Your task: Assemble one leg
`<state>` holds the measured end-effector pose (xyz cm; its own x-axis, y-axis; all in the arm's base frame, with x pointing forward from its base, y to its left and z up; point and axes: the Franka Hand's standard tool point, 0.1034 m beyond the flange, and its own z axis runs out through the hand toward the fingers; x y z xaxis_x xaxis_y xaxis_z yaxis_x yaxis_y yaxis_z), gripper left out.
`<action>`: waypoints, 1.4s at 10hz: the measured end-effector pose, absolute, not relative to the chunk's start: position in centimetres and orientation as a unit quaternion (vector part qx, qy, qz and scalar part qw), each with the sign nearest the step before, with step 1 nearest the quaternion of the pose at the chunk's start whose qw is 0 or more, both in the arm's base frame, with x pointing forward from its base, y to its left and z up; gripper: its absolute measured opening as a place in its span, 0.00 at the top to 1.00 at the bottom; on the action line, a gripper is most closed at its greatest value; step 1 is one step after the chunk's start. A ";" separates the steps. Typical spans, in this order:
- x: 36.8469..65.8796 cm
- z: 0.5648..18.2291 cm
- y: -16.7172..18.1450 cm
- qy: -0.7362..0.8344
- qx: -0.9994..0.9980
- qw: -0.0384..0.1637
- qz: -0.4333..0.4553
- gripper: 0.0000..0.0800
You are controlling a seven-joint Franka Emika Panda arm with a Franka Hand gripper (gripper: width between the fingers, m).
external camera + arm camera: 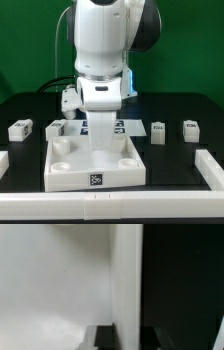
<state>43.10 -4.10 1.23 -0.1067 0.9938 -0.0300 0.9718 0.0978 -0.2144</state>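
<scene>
Four small white legs with marker tags lie on the black table in the exterior view: two at the exterior view's left (20, 128) (57, 128) and two at its right (158, 131) (190, 129). The large white square piece with corner sockets (60, 172) lies in front. My gripper (100, 150) reaches straight down onto its far side, and the hand hides the fingertips there. In the wrist view my gripper (135, 338) straddles the piece's white edge wall (125, 280), with a dark finger (105, 338) on each side and the wall filling the gap. No leg is held.
The marker board (128, 126) lies behind the square piece, partly hidden by the hand. White border rails run along the exterior view's right (208, 168) and left (3, 160). A white rail runs along the front.
</scene>
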 end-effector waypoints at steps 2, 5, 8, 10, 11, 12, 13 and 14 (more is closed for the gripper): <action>43.1 1.2 -4.1 -0.738 -0.666 0.061 0.090 0.89; 43.4 1.2 -2.9 -0.730 -0.675 0.059 0.090 0.89; 44.4 0.9 0.3 -0.730 -0.676 0.058 0.082 0.89; 46.0 1.0 3.5 -0.719 -0.689 0.051 0.075 0.89; 46.5 1.0 4.6 -0.718 -0.690 0.049 0.072 0.89; 47.4 1.0 5.6 -0.713 -0.696 0.048 0.072 0.90; 48.6 0.9 6.1 -0.707 -0.702 0.046 0.070 0.90; 49.1 0.9 6.4 -0.707 -0.703 0.043 0.067 0.90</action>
